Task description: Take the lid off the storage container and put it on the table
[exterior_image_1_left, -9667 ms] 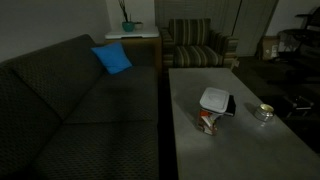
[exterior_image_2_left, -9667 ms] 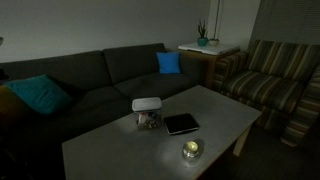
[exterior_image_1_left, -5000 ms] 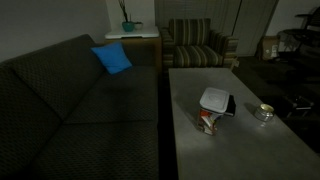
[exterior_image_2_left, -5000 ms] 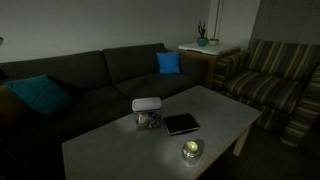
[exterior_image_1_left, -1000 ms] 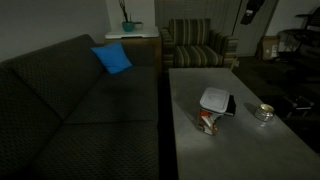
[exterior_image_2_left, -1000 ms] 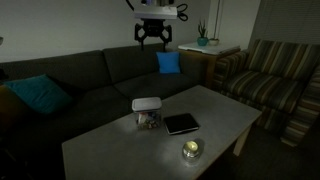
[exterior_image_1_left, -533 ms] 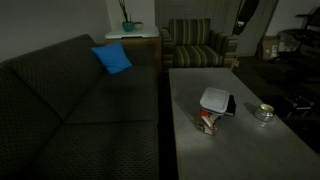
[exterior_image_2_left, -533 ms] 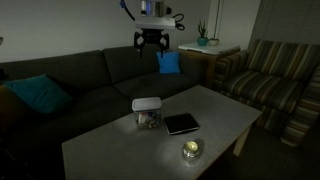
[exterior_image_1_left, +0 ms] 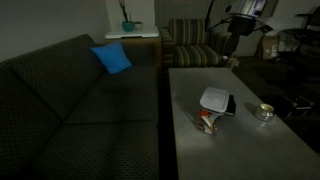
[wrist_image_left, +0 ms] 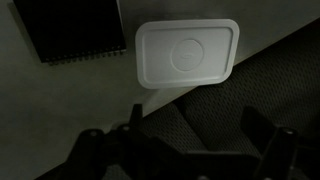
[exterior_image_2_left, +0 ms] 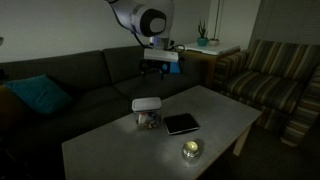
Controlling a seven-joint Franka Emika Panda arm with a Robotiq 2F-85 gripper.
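The white lid (exterior_image_1_left: 214, 98) sits on the storage container (exterior_image_1_left: 208, 121), whose red-orange and white sides show, near the sofa-side edge of the light-grey table (exterior_image_1_left: 250, 150). Both exterior views show them; the lid (exterior_image_2_left: 147, 103) caps the container (exterior_image_2_left: 148, 120) on the table (exterior_image_2_left: 110, 152). In the wrist view the lid (wrist_image_left: 187, 54) lies flat ahead of the fingers. My gripper (wrist_image_left: 195, 130) is open and empty. It hangs in the air above the sofa side, well above and behind the container (exterior_image_2_left: 160, 66), and also shows in an exterior view (exterior_image_1_left: 234, 38).
A dark flat tablet-like slab (exterior_image_2_left: 181, 123) lies beside the container, also in the wrist view (wrist_image_left: 75, 30). A small round shiny dish (exterior_image_1_left: 263, 112) stands nearer the table's other side. A dark sofa (exterior_image_1_left: 80, 110) runs along the table; a striped armchair (exterior_image_1_left: 195, 45) stands at its far end.
The arm has come further into view and moved down and closer to the table. The gripper is lower and nearer the container. Lid and container have not moved.
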